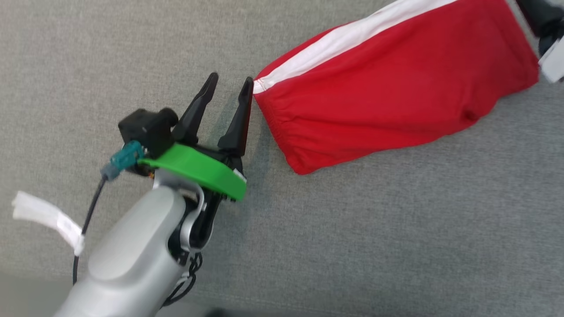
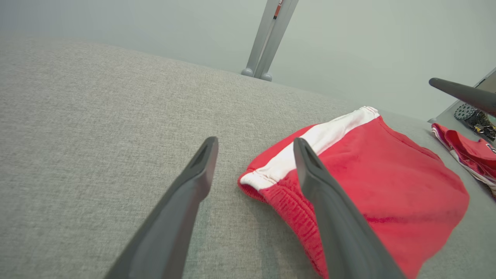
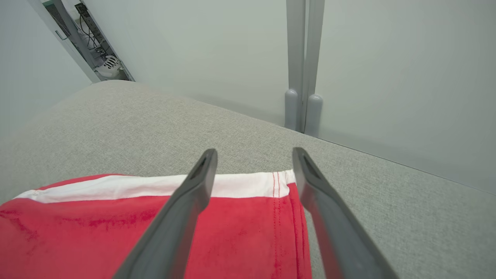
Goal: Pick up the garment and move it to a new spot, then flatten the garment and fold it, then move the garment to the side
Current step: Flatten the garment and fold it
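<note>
Head view: the red garment lies spread on the grey cloth surface, its gathered waistband end toward the left gripper. The fingers are apart and empty, one tip just beside the white-stripe corner, probably lined up to take that corner. Left wrist view: jaws wide, nothing between them, waistband edge beside one finger. Right wrist view: the right gripper is spread and empty above the stitched hem end; whether it touches the cloth is unclear.

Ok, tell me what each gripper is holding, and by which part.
Nothing is held. The left gripper is open beside the waistband of the white-striped red fabric garment; the right gripper is open over its hem.
</note>
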Tool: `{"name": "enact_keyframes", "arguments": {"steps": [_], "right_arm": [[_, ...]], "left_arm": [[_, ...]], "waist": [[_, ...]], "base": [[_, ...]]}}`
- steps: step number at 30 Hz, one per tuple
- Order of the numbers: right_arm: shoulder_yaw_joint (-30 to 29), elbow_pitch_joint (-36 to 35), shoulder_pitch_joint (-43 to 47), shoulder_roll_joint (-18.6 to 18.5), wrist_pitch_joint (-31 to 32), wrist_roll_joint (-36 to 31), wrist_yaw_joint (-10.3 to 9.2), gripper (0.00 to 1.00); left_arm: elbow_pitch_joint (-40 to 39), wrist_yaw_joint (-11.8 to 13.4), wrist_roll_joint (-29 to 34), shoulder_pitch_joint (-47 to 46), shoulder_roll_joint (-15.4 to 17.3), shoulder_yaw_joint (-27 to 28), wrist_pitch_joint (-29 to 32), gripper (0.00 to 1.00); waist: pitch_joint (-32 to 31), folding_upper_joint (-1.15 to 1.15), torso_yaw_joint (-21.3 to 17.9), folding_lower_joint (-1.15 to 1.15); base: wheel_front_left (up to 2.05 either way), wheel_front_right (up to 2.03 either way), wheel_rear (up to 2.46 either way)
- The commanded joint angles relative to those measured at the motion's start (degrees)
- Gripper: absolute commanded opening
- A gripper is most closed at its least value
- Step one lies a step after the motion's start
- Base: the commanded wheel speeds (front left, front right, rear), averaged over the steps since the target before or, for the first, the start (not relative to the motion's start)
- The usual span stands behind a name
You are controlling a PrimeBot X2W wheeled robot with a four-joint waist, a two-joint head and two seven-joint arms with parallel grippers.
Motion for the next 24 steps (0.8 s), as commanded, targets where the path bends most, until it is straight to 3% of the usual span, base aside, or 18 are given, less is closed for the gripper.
{"name": "enact_keyframes", "arguments": {"steps": [1,6,11,18,24], "right_arm": [[0.5,0.6,2.6,0.5,-2.8,1.0,-0.08,1.0],[1.5,2.4,10.2,2.8,-10.4,2.6,-0.07,1.0],[0.6,2.8,17.5,5.3,-11.9,1.5,-0.07,1.0],[-5.0,3.8,26.0,6.8,-11.8,-1.3,-0.08,1.0],[-5.2,9.6,25.0,5.5,-10.3,-2.2,-0.08,1.0]], "left_arm": [[-0.9,1.7,2.5,2.4,0.4,0.9,-0.4,1.0],[-6.0,6.6,12.7,11.9,-1.5,7.5,-0.4,1.0],[-8.9,8.7,21.1,21.2,-4.4,13.4,-0.4,1.0],[-10.8,7.3,31.0,29.6,-10.1,18.1,-0.5,1.0],[-12.0,5.2,37.1,31.8,-13.1,18.8,-0.5,1.0]], "waist": [[-4.6,0.0,-2.9,-0.01],[-10.0,0.0,-5.1,-0.01],[-14.0,0.0,-6.4,-0.01],[-15.8,0.0,-4.8,-0.01],[-14.2,0.0,-1.0,-0.01]], "base": [[0.0,0.0,0.0],[0.0,0.0,0.0],[0.0,0.0,0.0],[0.0,0.0,0.0],[0.0,0.0,0.0]]}}
